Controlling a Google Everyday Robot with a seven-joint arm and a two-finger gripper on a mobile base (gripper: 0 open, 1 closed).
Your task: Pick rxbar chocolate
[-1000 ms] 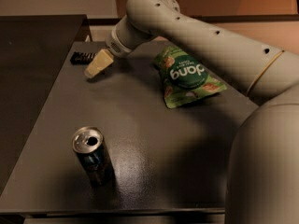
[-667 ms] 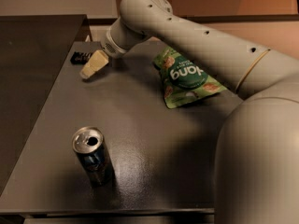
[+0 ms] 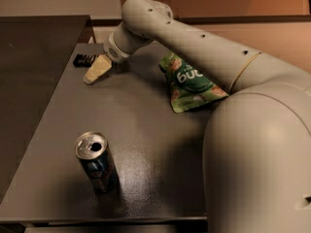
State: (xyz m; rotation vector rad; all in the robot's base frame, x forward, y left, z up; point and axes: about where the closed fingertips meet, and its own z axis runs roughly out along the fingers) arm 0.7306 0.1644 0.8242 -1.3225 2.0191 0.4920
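The rxbar chocolate is a small flat black bar at the far left of the dark table, partly hidden behind my gripper. My gripper is cream-coloured, points down and to the left, and its tip sits just in front of and right of the bar, close to the table top. My grey arm reaches in from the right across the back of the table.
A green "dang" snack pouch lies at the back right, under the arm. An opened dark drink can stands upright at the front left. A darker counter borders the table on the left.
The arm and gripper have shifted slightly left, toward the black bar. The can, pouch and bar have not moved.
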